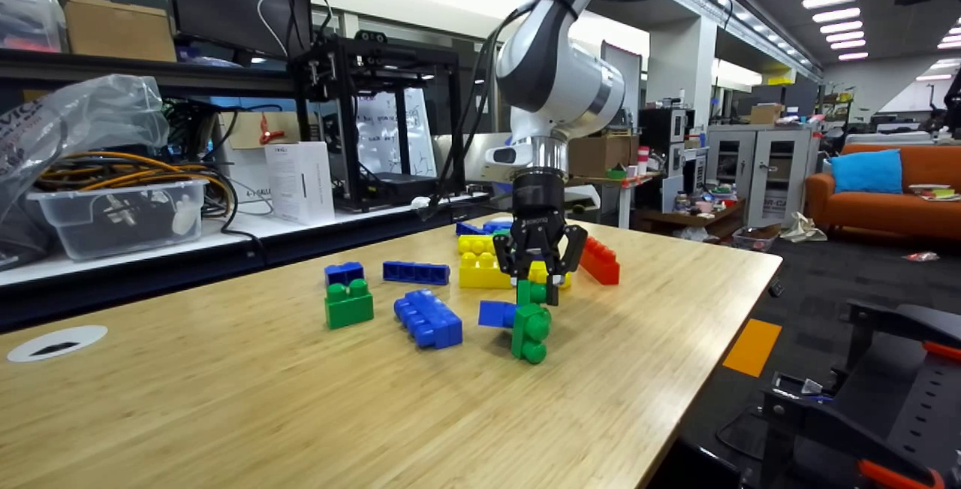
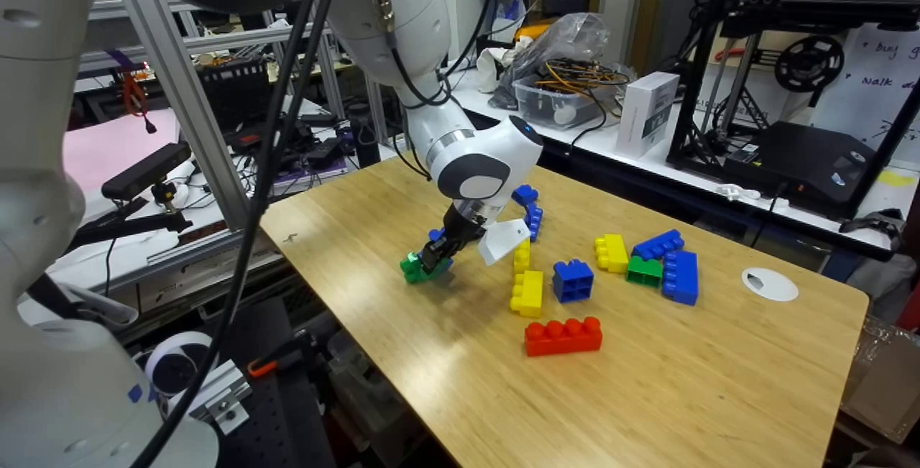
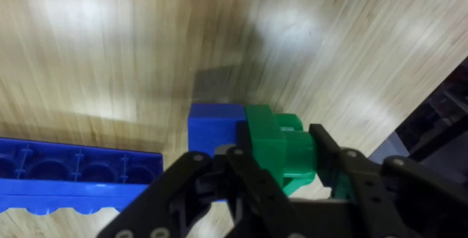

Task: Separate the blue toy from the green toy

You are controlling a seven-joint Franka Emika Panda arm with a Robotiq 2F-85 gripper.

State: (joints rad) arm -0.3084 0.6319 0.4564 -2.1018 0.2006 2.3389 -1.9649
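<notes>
The green toy (image 1: 528,333) stands on its side with its studs facing right in the wrist view, where it also shows (image 3: 268,139). The blue toy (image 1: 496,314) is joined to the studless side of the green toy and sticks out to the left in the wrist view (image 3: 215,128). My gripper (image 1: 534,288) comes from above, shut on the green toy. One finger lies against its studless side beside the blue toy, the other against a stud. In an exterior view, the gripper (image 2: 431,261) partly hides both toys. I cannot tell whether they touch the table.
A longer blue brick (image 1: 428,318) lies close beside the toys. A green block (image 1: 349,304) lies farther left. Yellow bricks (image 2: 528,294), a red brick (image 2: 563,336) and more blue bricks (image 2: 679,277) lie spread on the table. The table edge (image 1: 706,331) is on the right.
</notes>
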